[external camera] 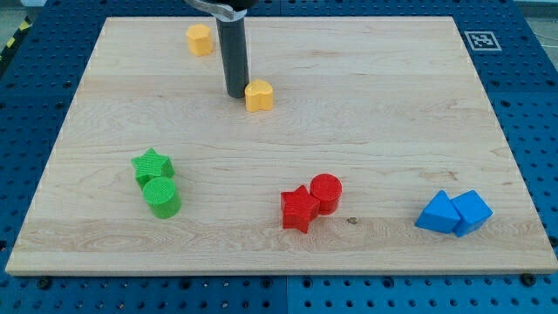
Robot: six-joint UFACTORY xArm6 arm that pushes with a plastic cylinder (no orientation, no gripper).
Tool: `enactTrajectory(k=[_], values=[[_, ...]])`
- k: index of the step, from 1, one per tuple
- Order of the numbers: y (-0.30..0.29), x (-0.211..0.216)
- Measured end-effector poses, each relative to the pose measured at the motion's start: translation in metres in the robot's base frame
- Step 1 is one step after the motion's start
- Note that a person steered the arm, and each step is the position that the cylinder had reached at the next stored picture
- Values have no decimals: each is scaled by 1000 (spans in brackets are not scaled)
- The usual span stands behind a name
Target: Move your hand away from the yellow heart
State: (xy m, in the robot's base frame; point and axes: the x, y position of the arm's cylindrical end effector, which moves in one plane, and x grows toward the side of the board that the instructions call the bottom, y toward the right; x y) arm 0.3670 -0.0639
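Camera view, my tip (pixel 235 94) beside yellow heart (pixel 259 96)

My tip (pixel 236 94) stands just left of the heart (pixel 259 95), both toward the board's (pixel 384 105) top.

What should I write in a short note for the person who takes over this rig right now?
Tip: my tip is down on the wooden board, right beside the yellow heart, on its left in the view; touching or nearly so.
Blocks: a second yellow block lies near the view's top left. The green star and green cylinder, red star and red cylinder, and two blue blocks sit in pairs toward the bottom.
Done: nothing yet.
Left: slide the tip away from the heart, probably leftward or downward, without pushing it.
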Motion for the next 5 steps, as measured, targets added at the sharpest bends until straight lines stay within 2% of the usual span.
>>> enactTrajectory(k=[1,3,5], values=[[0,0],[-79,-8],[-180,-84]])
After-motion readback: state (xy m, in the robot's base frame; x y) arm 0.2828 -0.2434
